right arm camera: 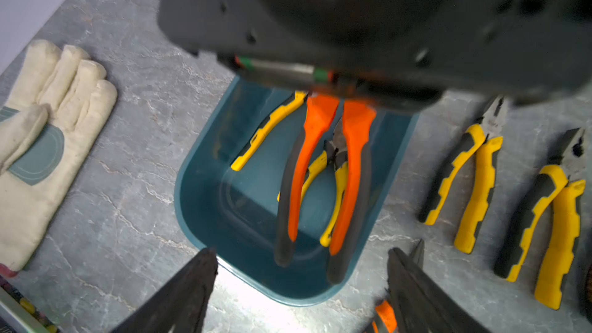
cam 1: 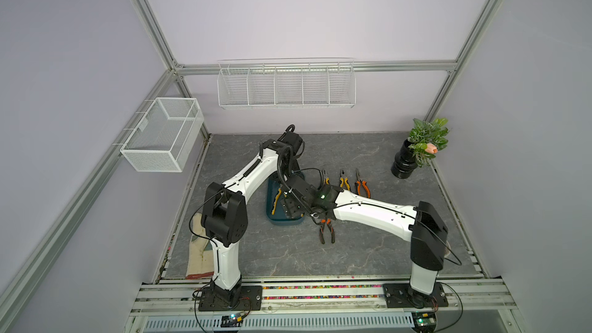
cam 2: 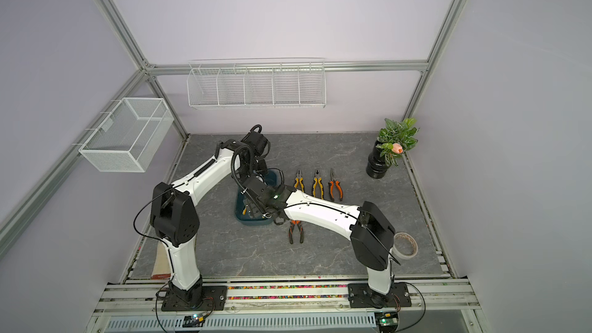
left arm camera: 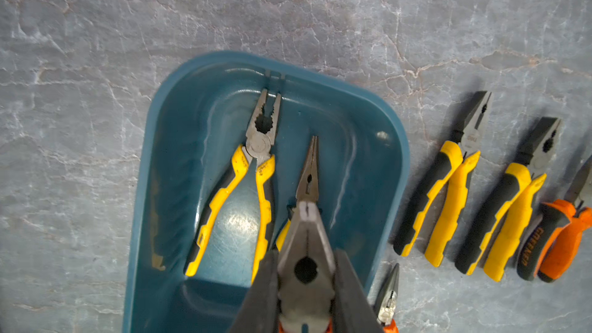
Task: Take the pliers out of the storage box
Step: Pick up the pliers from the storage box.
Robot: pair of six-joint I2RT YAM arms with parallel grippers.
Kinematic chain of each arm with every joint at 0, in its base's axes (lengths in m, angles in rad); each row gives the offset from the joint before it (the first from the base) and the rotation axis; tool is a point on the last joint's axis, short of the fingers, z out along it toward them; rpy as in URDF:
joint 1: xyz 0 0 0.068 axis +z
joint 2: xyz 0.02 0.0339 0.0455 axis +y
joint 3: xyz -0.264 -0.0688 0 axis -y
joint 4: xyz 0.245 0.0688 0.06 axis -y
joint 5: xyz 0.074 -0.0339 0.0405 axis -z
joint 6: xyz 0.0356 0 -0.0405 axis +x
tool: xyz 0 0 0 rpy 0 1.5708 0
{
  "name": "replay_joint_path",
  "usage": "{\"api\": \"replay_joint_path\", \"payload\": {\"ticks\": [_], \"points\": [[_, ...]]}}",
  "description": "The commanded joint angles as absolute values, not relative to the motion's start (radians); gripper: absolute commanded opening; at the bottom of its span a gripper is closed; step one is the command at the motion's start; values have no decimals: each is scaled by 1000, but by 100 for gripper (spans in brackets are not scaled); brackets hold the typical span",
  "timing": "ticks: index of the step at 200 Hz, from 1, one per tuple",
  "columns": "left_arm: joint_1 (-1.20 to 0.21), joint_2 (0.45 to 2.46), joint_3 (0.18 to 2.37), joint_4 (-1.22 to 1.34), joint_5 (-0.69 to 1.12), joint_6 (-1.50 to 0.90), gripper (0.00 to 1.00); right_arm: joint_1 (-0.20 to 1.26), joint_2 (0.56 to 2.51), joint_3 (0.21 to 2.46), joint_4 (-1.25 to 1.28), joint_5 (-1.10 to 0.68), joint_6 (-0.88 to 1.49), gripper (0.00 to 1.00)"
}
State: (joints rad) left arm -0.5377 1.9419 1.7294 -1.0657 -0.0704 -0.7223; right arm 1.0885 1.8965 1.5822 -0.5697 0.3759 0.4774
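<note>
Left gripper (left arm camera: 307, 253) clamps the orange-and-black needle-nosed pliers (right arm camera: 350, 171) at the pivot, handles dangling above the dark teal plastic storage box (left arm camera: 173, 142). Probably a lift-out grip that keeps the handles clear.

Right gripper (right arm camera: 302, 253) gapes empty over its 6 o'clock rim.

Two yellow-handled pliers (left arm camera: 259, 145) remain inside. A row of three pliers (cam 2: 317, 187) lies at 3 o'clock, and one orange-handled pair (cam 2: 296, 230) at 5.

I see the grey marbled table (cam 1: 288, 257) carrying the teal storage box (left arm camera: 169, 171), three pliers in a row (cam 2: 317, 185) beside it, an orange-handled pair (cam 2: 295, 232) nearer the arm bases, a glove (right arm camera: 41, 161), a tape roll (cam 2: 406, 245) and a potted plant (cam 1: 404, 163).
</note>
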Motion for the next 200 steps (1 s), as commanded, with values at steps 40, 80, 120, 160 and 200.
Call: {"api": "replay_joint_path", "payload": {"ticks": [40,80,120,160,200], "points": [[-551,1927,1729,-1075,-47,-744,0,1036,1993,1604,-640,340,502,85],[-552,1927,1723,-1071,-32,-744,0,1011,2039,1653,-647,331,476,85],[-553,1928,1717,-1061,3,-740,0,987,2072,1678,-630,338,439,83],[-551,1918,1705,-1066,34,-717,0,985,2017,1556,-458,374,344,75],[-548,1911,1692,-1061,44,-700,0,985,1816,1221,-153,406,328,76]]}}
